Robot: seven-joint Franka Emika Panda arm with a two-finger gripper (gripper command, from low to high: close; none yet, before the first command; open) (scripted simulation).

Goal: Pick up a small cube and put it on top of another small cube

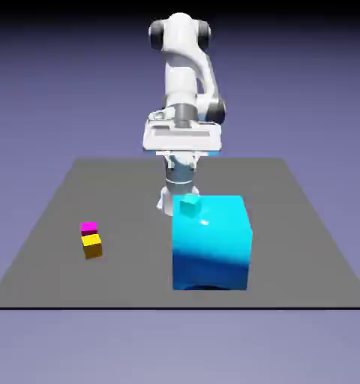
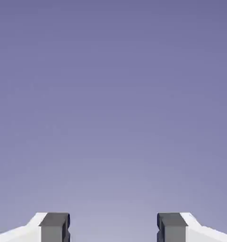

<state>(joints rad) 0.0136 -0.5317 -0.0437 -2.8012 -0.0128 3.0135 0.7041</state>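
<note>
A large cyan block (image 1: 211, 241) stood on the grey bench (image 1: 78, 195), near the middle of the exterior view and slightly toward that view's right. A small teal cube (image 1: 190, 205) rested on its top face, near the far corner toward the exterior view's left. The block rose directly in front of the white arm (image 1: 184, 90) and hid part of the arm's base from that camera, but the claw itself could be made out higher up.

Well apart from the block, toward the exterior view's left, a small magenta cube (image 1: 88, 226) and a small yellow cube (image 1: 92, 246) sat touching each other. The yellow one lay nearer the camera; whether the magenta cube lay on it or just behind it could not be told from this angle.

The hand view showed the claw (image 2: 113, 228) from close by: it was spread wide, its two grey fingertips (image 2: 54, 228) far apart at the bottom edge with nothing held between them. Beyond them that view showed only the plain blue-violet backdrop (image 2: 113, 94). None of the cubes, the block or the bench appeared in it; those were shown by the exterior view alone.
</note>
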